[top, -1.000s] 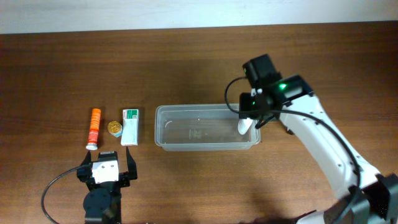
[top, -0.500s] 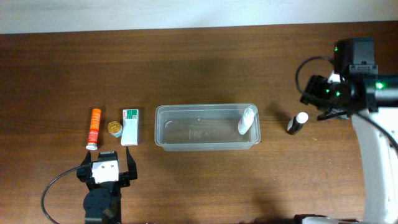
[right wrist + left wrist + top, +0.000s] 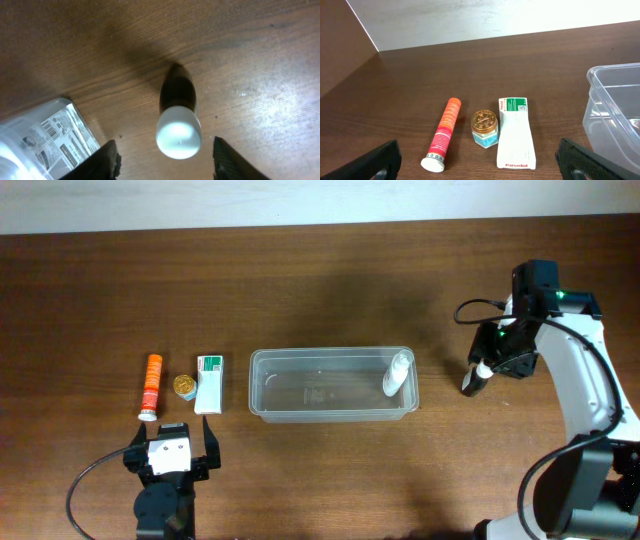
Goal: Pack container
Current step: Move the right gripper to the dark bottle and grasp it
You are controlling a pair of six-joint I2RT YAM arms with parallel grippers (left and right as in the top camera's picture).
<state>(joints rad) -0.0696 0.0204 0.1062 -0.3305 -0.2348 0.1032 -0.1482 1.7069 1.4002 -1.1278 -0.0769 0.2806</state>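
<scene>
Moved from above the container [image 3: 330, 353] to the worktop's [image 3: 300, 280] right side, the right fingers [image 3: 107, 161] stand spread, poised above a white-capped dark bottle [image 3: 178, 125]. Container lies mid-worktop, a white bottle [image 3: 397, 373] at its right end. Left fingers [image 3: 382, 160] spread, empty, near tube [image 3: 442, 135], jar [image 3: 485, 129] and box [image 3: 516, 132].

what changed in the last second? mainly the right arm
The right gripper left the white bottle lying in the container and swung right. It now is open above the dark white-capped bottle on the table, not gripping it. The left gripper, orange tube, jar and white-and-green box stayed put.
</scene>
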